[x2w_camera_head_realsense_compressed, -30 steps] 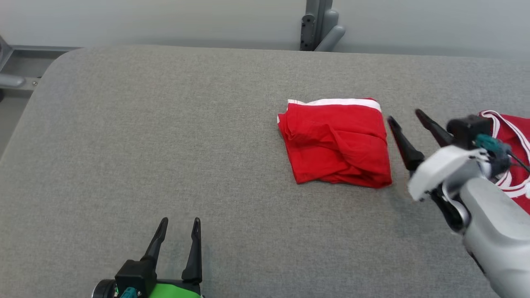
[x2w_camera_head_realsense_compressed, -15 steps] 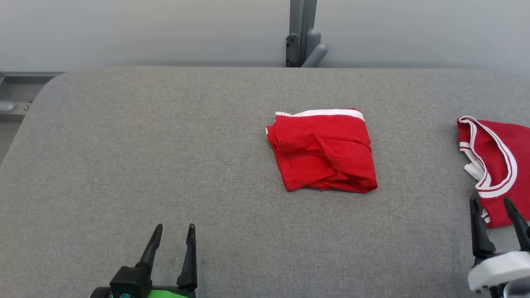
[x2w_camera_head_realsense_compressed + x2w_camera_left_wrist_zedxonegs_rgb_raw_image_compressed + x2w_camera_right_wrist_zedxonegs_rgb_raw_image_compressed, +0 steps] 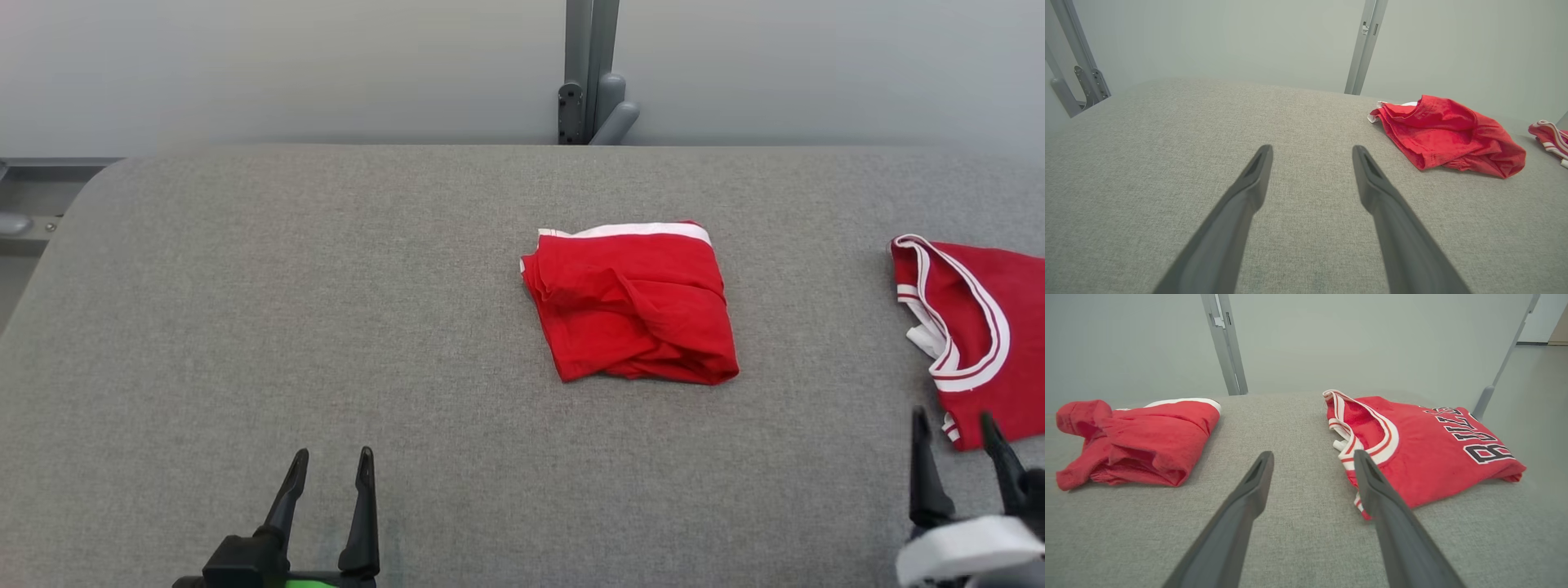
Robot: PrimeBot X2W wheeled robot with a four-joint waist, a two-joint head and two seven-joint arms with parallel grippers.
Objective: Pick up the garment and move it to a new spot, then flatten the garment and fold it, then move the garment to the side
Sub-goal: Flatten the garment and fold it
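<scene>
The left gripper (image 3: 332,455) sits at the lower left of the head view. Its two long dark fingers (image 3: 286,498) point up and away from the body, spread apart with nothing between them. Behind its black base (image 3: 245,562) a strip of green casing (image 3: 314,583) shows. The right gripper (image 3: 953,416) sits at the lower right, its fingers likewise spread and empty, tilting a little to the left and rising from a pale wrist cover (image 3: 963,549). In each wrist view that arm's own fingers fan out in a wide V, tips well apart, gripping nothing.
</scene>
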